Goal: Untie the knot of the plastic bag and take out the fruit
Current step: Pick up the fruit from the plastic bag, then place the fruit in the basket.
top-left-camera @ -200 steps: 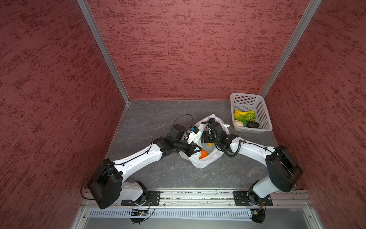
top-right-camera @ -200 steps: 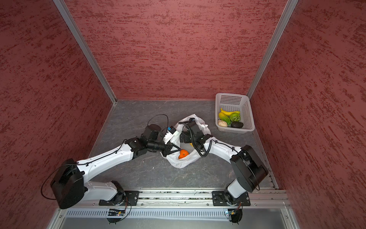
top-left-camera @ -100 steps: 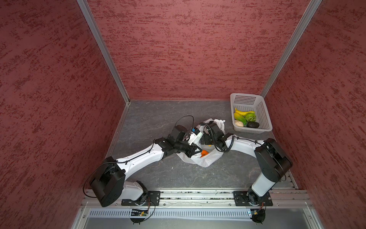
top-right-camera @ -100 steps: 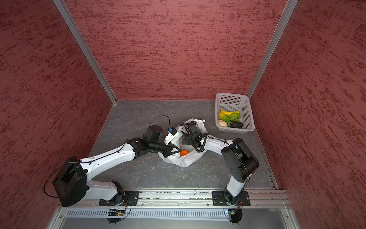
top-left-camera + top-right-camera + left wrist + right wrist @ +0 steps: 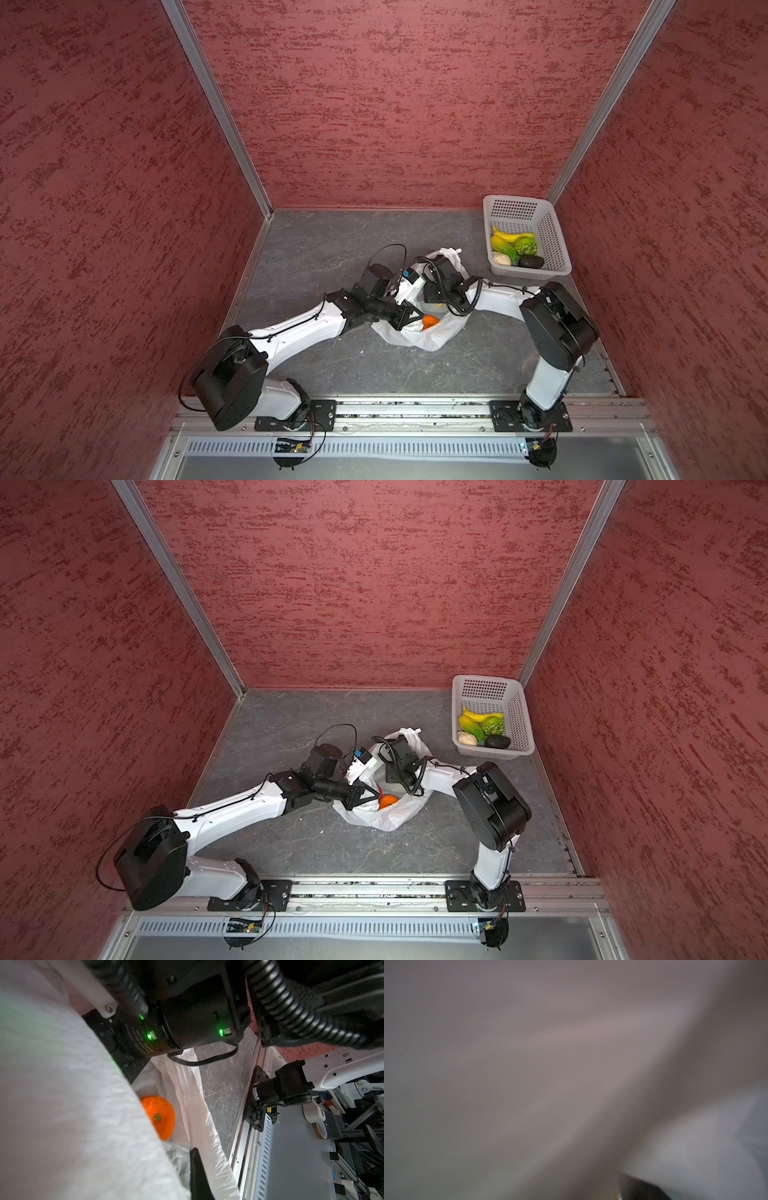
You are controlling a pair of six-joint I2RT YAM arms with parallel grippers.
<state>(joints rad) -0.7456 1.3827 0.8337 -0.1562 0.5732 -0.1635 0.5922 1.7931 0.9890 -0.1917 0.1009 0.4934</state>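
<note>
Red textured walls box in a grey marbled table (image 5: pixel 332 257), where the plastic bag (image 5: pixel 424 338) lies between the two arms with its mouth open. An orange (image 5: pixel 429 321) sits inside it. The left end effector (image 5: pixel 401 318) is pressed together, pinching the bag's rim on its own side. The right end effector (image 5: pixel 434 293) reaches down into the bag; plastic hides its tips, so I cannot tell whether they are apart or together. Other fruit (image 5: pixel 503 247) lies in a white basket (image 5: pixel 557 245) by the right back corner.

White perforated basket (image 5: pixel 515 208) stands at right of frame on grey marbled table (image 5: pixel 316 249) (backed by red walls (image 5: pixel 395 104)); metal rail (image 5: pixel 415 409) along bottom.
</note>
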